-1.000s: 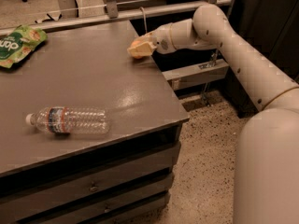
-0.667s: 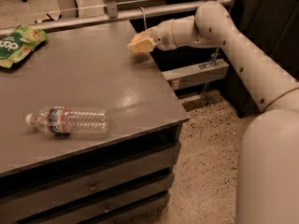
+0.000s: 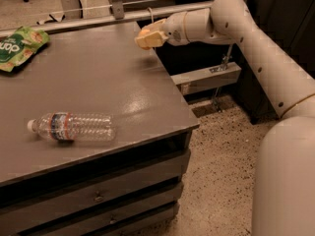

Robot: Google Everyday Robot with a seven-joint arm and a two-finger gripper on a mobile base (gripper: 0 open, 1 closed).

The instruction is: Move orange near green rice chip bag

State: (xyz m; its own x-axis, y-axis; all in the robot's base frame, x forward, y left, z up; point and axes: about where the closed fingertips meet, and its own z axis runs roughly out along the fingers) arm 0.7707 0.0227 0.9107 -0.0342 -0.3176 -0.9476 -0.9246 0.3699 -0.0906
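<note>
The nearest thing in view is my own arm at the right. Just above the drawer front (image 3: 98, 195) under the table (image 3: 123, 82), a clear water bottle (image 3: 74, 128) lies on its side toward the front left of the top. The job has no use for that bottle, so my path should run behind it, well apart.

Farther back, my gripper (image 3: 147, 36) hangs just over the table's far right edge, pointing left. It is closed, and the orange sits in it. The warmer patch at its lower tip is the orange. I see no orange lying anywhere on the tabletop.

Farthest off, at the far left corner, the green rice chip bag (image 3: 19, 48) lies flat, partly cut by the frame edge.

As I carry the fruit, I judge the best move is a level sweep leftward along the back of the table. I should set it down on bare surface just beside the bag, not on it. A round fruit rolls, so I should let go only once it rests on the top.
</note>
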